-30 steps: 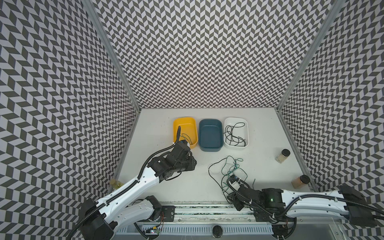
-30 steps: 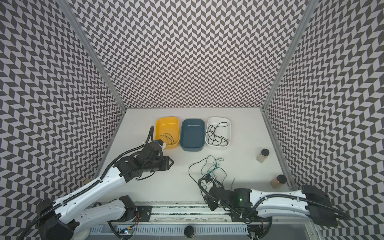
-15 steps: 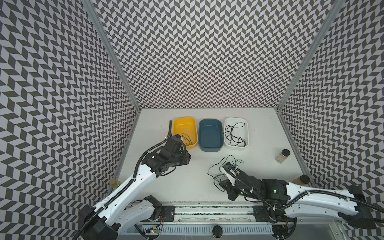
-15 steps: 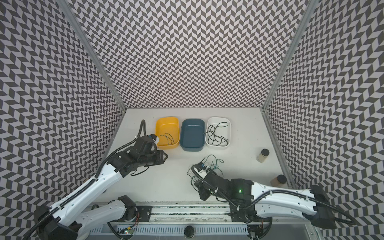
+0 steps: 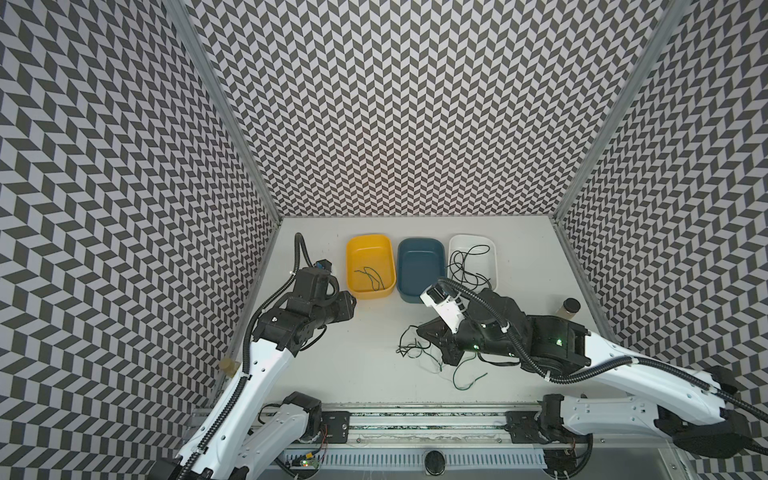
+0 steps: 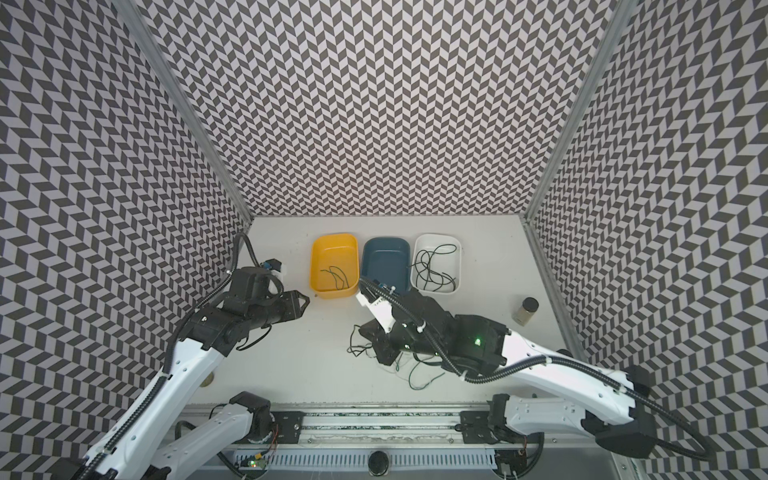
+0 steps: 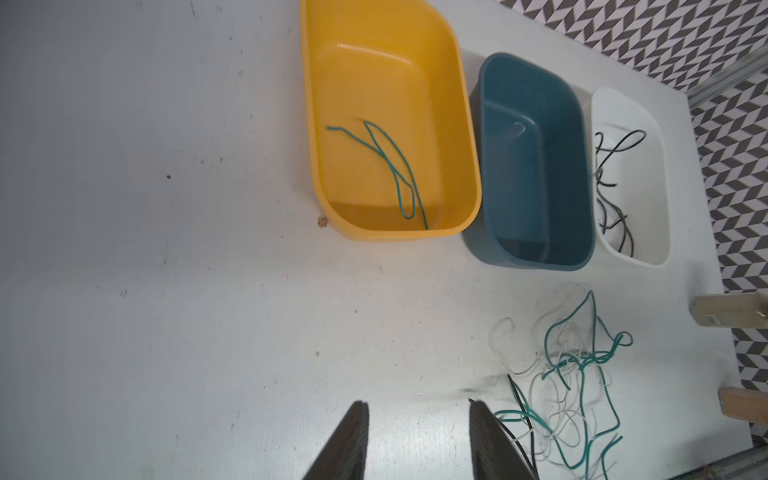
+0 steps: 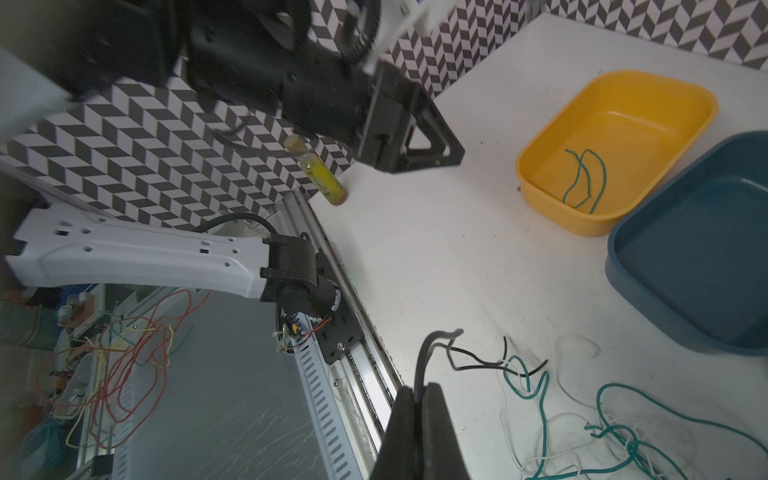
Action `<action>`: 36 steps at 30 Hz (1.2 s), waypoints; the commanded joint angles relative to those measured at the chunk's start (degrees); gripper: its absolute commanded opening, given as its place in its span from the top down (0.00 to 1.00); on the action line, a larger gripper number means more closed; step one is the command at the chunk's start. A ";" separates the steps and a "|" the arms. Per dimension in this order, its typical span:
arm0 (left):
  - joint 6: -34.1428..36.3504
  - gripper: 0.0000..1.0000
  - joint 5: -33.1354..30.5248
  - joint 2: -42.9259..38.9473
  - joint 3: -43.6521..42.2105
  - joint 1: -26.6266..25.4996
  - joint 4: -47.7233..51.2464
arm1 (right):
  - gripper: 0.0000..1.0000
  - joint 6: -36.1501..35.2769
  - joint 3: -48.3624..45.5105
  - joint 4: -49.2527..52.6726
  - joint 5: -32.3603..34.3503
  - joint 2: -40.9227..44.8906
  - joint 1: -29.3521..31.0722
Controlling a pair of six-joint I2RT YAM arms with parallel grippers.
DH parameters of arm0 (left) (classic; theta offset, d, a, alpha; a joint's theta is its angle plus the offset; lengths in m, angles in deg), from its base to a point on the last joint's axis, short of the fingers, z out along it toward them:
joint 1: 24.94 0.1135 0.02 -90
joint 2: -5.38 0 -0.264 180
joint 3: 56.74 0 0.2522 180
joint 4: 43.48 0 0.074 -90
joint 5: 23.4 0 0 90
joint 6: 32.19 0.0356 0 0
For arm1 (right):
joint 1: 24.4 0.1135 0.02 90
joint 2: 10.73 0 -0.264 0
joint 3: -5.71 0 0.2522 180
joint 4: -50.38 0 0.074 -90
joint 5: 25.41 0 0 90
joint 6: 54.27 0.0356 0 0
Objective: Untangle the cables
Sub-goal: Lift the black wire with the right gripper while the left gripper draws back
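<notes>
**Right gripper** (image 8: 419,424): clenched on one black cable (image 8: 469,361). The cable rises from between the closed fingers, bends over and drops to the surface (image 8: 436,257).

**Cables** (image 8: 582,419): the remaining green and white strands lie crossed over one another and over the black one. They are loose on the surface just beside that gripper, on the near side of the blue tray (image 8: 698,266).

**Obstruction:** in both top views the right arm lies across much of the tangle. Only the outer loops show past it (image 5: 409,345). The arm's wrist also overlaps the near ends of the blue tray and the white tray (image 5: 487,253).

**Left gripper** (image 7: 417,440): released, with its fingers apart and nothing between them. It hangs over bare surface near the front corner of the yellow tray (image 5: 370,255), well apart from the tangle.

**Surroundings:**
- The three trays stand in a row at the far side, each just beside the next.
- A green cable (image 7: 375,147) lies in the yellow tray.
- Several black strands (image 5: 465,270) are looped in the white tray.
- A dark-lidded jar (image 5: 570,309) stands near the right wall, just beyond the right arm.
- A small yellow bottle (image 8: 322,176) sits at the left edge of the surface by the wall. I cannot tell whether it is upright or tilted.
</notes>
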 commanded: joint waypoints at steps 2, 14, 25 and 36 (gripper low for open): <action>1.29 0.57 -1.00 -1.40 -2.00 0.68 -1.85 | 1.00 -5.41 6.60 4.60 -0.02 -1.36 -0.20; 2.80 0.49 -4.12 -4.84 -2.43 0.77 -1.97 | 1.00 -9.38 15.80 8.79 1.54 0.68 -7.11; 3.14 0.44 -5.97 -6.67 -2.85 0.03 -1.53 | 1.00 -12.33 24.82 12.84 4.14 -0.90 -8.56; 5.51 0.30 -9.90 -13.96 -5.77 -4.01 -3.88 | 1.00 -12.39 21.37 9.91 3.69 -2.10 -26.40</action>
